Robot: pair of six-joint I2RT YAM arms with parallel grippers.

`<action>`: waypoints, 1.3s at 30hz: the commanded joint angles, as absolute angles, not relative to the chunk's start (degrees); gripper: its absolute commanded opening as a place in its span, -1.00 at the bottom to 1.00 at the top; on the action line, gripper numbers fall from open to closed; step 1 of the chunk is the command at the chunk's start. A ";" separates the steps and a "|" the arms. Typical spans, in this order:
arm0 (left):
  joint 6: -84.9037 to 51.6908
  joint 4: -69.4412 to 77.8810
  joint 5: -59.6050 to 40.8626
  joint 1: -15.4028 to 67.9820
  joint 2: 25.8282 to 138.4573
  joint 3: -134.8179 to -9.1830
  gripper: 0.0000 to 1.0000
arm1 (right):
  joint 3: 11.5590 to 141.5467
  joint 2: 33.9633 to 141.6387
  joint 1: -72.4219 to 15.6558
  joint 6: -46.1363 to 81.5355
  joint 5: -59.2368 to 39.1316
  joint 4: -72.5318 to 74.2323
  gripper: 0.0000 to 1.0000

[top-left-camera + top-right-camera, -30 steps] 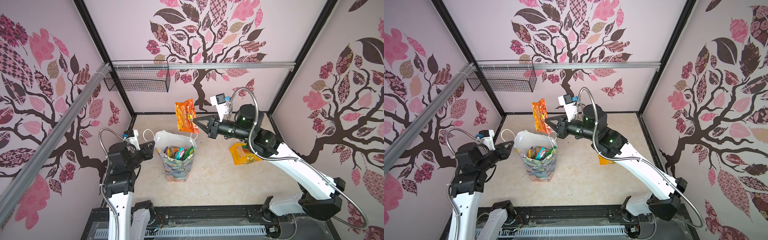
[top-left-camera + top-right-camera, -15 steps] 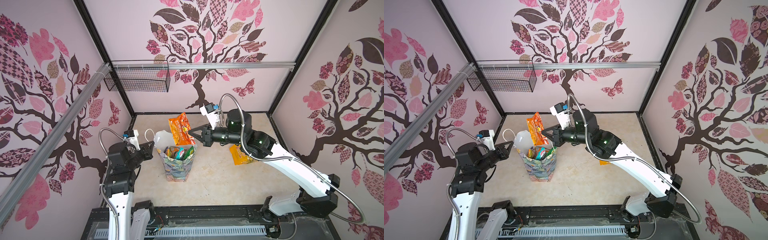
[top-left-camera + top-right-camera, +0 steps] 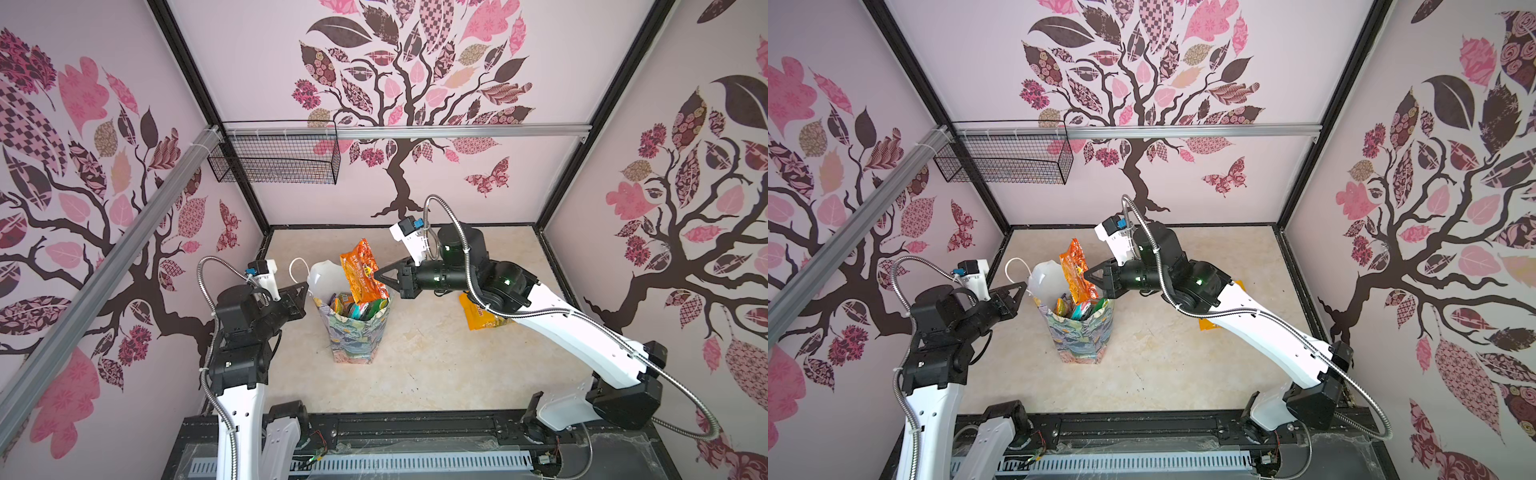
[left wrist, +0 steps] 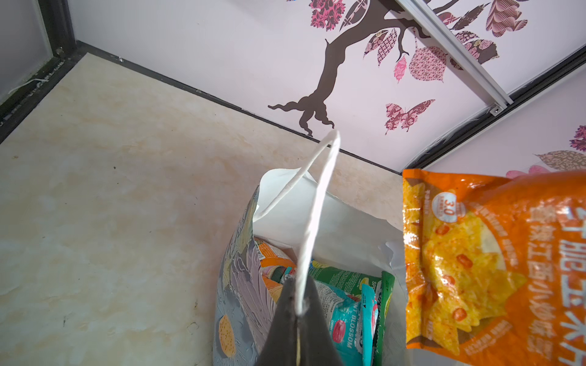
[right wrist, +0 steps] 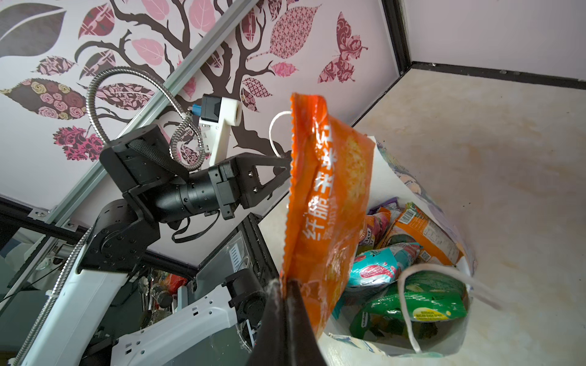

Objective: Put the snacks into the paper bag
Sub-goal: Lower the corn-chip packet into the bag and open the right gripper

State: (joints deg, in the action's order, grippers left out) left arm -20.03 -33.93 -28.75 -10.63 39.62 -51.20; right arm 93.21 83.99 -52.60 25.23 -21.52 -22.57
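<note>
**A:** What has changed?

**B:** The right gripper has come down and leftward. The orange packet now hangs with its lower end at the mouth of the paper bag, no longer high behind it. The jaws are clamped tight on the packet's edge.

**A:** And the left gripper?

**B:** It is closed on a white cord handle, holding that side of the bag up.

**A:** What could spoil the drop?

**B:** The bag looks nearly full, with packets close to the rim. Released tilted, the wide packet could land on the rim and slide out. The other handle droops across the mouth and may snag it. A sideways push could also tip the bag, since only a cord holds it.

**A:** Anything left out?

**B:** A yellow packet lies on the table.
</note>
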 commanded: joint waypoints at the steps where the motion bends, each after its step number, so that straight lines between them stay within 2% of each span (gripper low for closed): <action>1: -19.53 -33.00 -29.21 -11.00 39.03 -50.22 -1.00 | 94.00 85.82 -52.97 24.28 -23.56 -23.59 -1.00; 18: -19.54 -32.96 -29.22 -11.07 38.80 -50.26 -1.00 | 93.33 92.05 -53.02 27.49 -27.51 -19.82 -1.00; 27: -19.60 -32.97 -29.19 -11.11 38.98 -50.19 -1.00 | 98.42 97.56 -53.20 23.51 -21.18 -26.79 -1.00; 35: -19.60 -32.96 -29.27 -11.12 38.86 -50.16 -1.00 | 104.70 99.87 -53.20 19.41 -12.31 -33.74 -0.86; 39: -19.60 -33.01 -29.27 -11.09 38.85 -50.13 -1.00 | 108.37 100.61 -53.18 17.91 -9.72 -36.65 -0.59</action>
